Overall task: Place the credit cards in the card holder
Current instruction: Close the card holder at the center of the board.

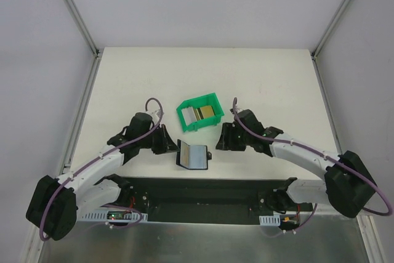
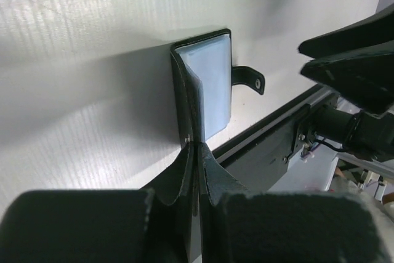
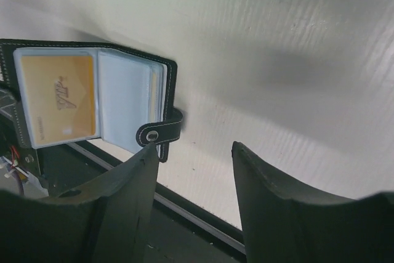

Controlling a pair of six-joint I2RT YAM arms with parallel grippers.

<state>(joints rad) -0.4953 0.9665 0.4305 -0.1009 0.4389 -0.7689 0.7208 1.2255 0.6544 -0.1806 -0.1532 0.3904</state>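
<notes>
At 6 o'clock on the worktop (image 1: 258,78), the card holder (image 1: 196,156) lies open, your left claw (image 1: 174,147) pinched shut on its cover. Hold that cover firm and steer your right claw (image 1: 217,143), part open and empty, toward 9 o'clock to the card holder's tab side.

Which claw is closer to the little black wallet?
Left. The left gripper is clamped on the card holder; the right gripper hangs open just off its tab side.

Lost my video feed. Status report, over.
Left end effector shut on card holder cover. Right end effector open, empty. One gold card slotted; more cards in green bin. Nothing blocking.
</notes>
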